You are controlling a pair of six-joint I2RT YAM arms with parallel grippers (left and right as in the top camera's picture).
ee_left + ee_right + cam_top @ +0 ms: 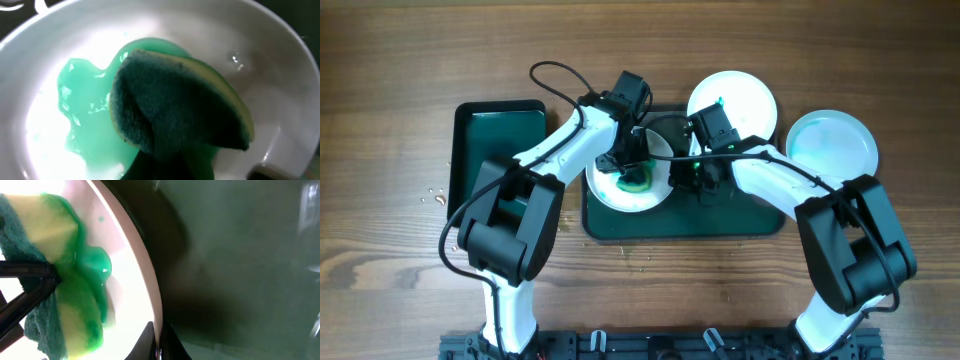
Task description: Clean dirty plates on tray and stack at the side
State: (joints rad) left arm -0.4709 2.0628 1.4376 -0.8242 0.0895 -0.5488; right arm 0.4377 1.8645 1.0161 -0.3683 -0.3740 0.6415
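The left gripper (632,168) is clamped on a green-and-yellow sponge (175,105) and presses it into the green smear on the centre plate (608,192). The right gripper (700,176) pinches that plate's right rim. The centre plate lies on the tray (740,218) at frame centre, with two other plates (745,100) (832,142) at upper right

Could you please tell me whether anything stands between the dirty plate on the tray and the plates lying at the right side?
Yes. The right tool and its arm, at the dirty plate's right rim, lie across the tray between it and the white plate on the table.
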